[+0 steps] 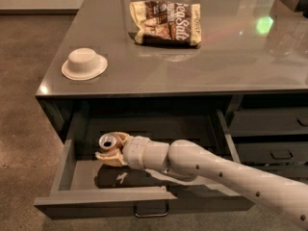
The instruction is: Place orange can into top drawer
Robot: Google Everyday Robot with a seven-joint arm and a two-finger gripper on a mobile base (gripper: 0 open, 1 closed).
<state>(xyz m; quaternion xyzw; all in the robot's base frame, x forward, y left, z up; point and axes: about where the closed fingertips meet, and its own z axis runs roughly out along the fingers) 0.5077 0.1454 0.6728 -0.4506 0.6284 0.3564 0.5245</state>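
Note:
The top drawer (101,198) stands pulled open under the grey counter, with a small metal handle on its front. My gripper (109,149) reaches into the drawer from the right on a white arm. It is opening around the orange can (109,142), whose silver top with pull tab faces up and left. The can is inside the drawer's left half, a little above the drawer floor. The can's body is mostly hidden by the fingers.
On the countertop (192,66) lie a brown-and-cream snack bag (166,23) at the back and a white upturned bowl (84,64) at the left front. Narrower stacked grey drawers (272,138) sit to the right. The floor lies at the left.

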